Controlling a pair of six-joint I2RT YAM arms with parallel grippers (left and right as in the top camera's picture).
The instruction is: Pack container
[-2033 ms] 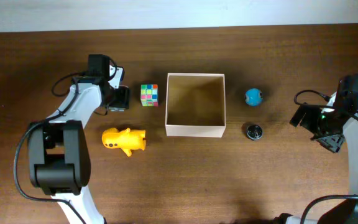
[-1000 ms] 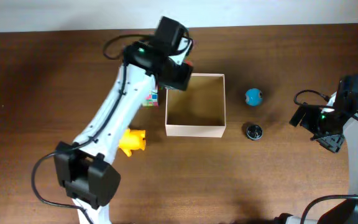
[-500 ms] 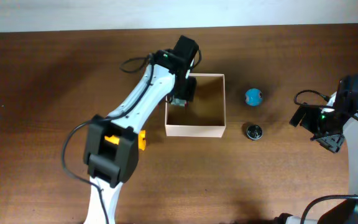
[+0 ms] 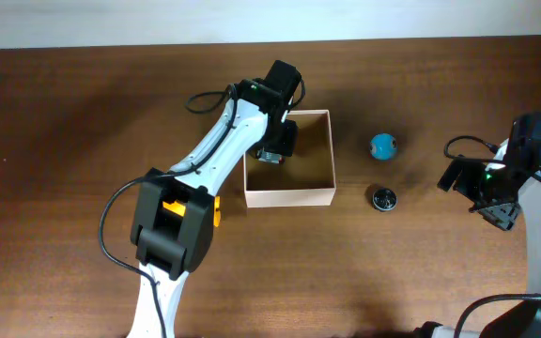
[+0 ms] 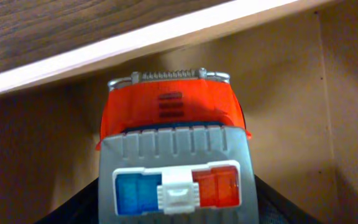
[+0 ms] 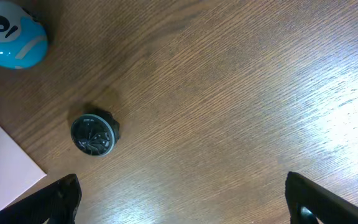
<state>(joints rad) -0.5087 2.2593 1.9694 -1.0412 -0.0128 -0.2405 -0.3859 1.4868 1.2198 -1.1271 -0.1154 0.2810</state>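
The box (image 4: 289, 196) sits open-topped near the middle of the counter (image 4: 83, 113). The left gripper (image 4: 276, 148) hangs inside its left half, opening around a toy car (image 5: 173, 149) with an orange front and a red-and-blue light bar, nose toward the tan inner wall. Right of the box lie a blue ball (image 4: 383, 145) and a dark disc (image 4: 383, 197), apart from each other. A yellow toy (image 4: 216, 211) peeks from under the left arm. Farther right, the right gripper (image 4: 463, 183) hovers spread wide, empty.

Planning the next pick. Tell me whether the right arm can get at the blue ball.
Probably yes: the blue ball lies on the table before the open right hand, nothing between them.
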